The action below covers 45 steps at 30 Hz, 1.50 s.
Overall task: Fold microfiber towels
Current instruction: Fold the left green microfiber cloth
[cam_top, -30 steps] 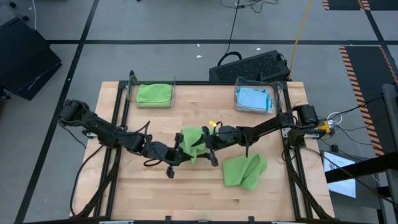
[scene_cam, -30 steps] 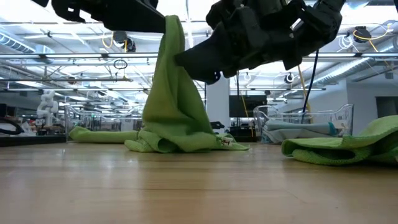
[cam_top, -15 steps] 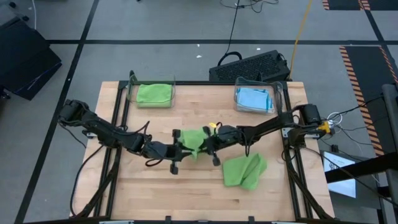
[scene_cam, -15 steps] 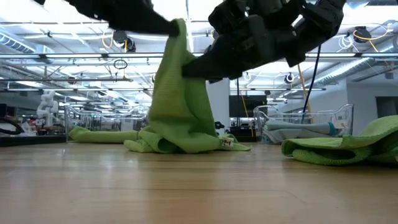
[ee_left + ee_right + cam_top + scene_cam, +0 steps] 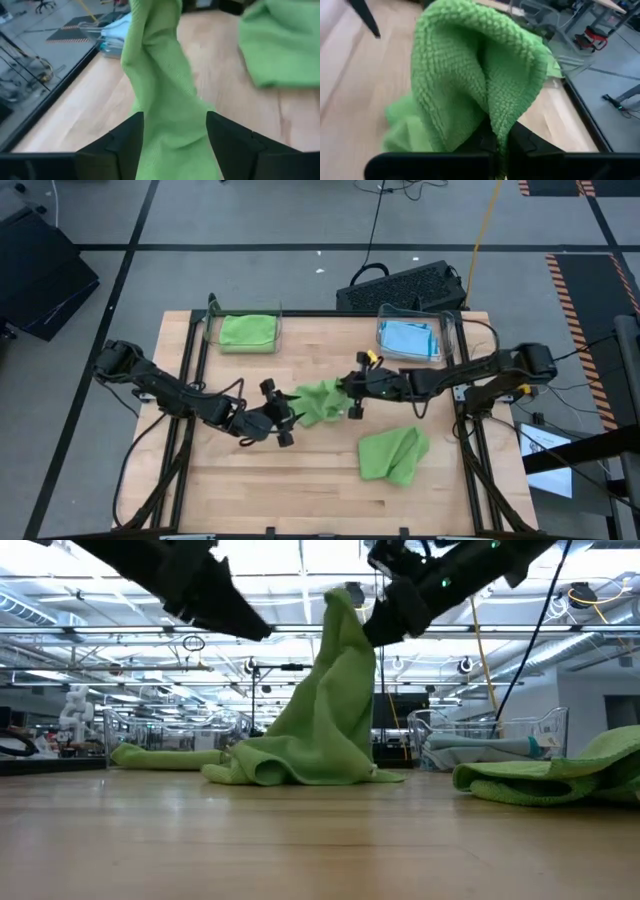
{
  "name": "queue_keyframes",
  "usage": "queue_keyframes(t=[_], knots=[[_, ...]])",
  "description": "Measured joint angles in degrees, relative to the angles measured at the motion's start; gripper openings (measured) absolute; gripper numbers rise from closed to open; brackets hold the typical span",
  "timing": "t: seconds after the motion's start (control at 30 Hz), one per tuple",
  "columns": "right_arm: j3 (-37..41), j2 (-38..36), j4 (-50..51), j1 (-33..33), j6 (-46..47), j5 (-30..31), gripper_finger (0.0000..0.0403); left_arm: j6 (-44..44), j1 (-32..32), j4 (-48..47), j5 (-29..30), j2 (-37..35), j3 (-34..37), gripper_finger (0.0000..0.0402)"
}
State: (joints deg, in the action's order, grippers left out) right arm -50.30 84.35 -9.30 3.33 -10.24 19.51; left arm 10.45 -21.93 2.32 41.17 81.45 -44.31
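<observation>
A lime green microfiber towel (image 5: 318, 402) stands in a peak at the table's middle, its lower part (image 5: 290, 768) bunched on the wood. My right gripper (image 5: 347, 393) is shut on its top. My left gripper (image 5: 284, 416) hovers open just left of the towel, which shows ahead between its fingers (image 5: 175, 117); in the low view it stands apart from the cloth (image 5: 240, 620). A second green towel (image 5: 394, 454) lies crumpled near the table's right front. My right gripper pinches a raised fold of the green towel (image 5: 492, 125) between its two shut fingers. It comes slanting down from the table's right side. The towel hangs below the fingers in a slack cone (image 5: 335, 690), with its lower part on the table.
A clear bin with folded green towels (image 5: 246, 330) stands at the far left and a clear bin with light blue towels (image 5: 408, 340) at the far right. Bare wood (image 5: 280, 495) stretches along the table's near edge.
My right gripper has shut on the towel's top, then risen and drawn toward the table's right and far side. My left gripper has opened, let go and rolled. The towel's peak has shifted right with the right gripper; its lower part has stayed on the table.
</observation>
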Motion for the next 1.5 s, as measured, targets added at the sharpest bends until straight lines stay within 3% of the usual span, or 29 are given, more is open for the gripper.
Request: queue_keyframes(t=[0.13,0.27,0.47,0.67,0.8,0.9,1.1,1.27,1.37,1.5], knots=[[0.00,-1.24,-1.45,0.18,2.60,0.10,0.0002,1.70,0.14,8.02,0.02,1.21,-0.04,0.0210],[0.00,-0.95,-6.67,0.78,3.37,-0.09,0.0004,-4.97,-0.26,22.51,0.15,7.03,-0.07,0.0206],[0.00,-1.01,-9.40,1.33,3.13,-0.14,0.0005,-11.94,0.51,41.14,5.77,17.84,-0.04,0.0245],[0.00,-1.21,-9.94,1.27,3.13,0.05,0.0006,-5.01,2.98,40.99,13.00,24.76,-0.02,0.0298],[0.00,-1.21,-10.21,1.27,3.12,0.05,0.0006,-2.29,5.54,39.79,9.81,27.82,-0.02,0.0304],[0.00,-1.21,-9.05,1.27,2.35,0.00,0.0006,-3.29,6.30,37.77,6.34,28.19,-0.02,0.0245],[0.00,-1.21,-1.06,1.78,2.87,-0.51,0.0006,-9.13,4.71,27.97,9.61,22.79,-0.04,0.0026],[0.33,-1.21,4.62,2.39,7.52,-7.39,0.0006,-4.98,4.17,11.46,15.78,13.93,-0.07,0.0024],[1.84,-1.21,4.22,3.67,11.24,-10.81,0.0008,-1.04,4.17,3.42,14.65,9.43,-0.07,0.0018],[3.68,-1.23,3.02,5.99,13.26,-10.58,0.0040,3.32,4.17,-2.40,8.72,6.66,-0.07,0.0005]])
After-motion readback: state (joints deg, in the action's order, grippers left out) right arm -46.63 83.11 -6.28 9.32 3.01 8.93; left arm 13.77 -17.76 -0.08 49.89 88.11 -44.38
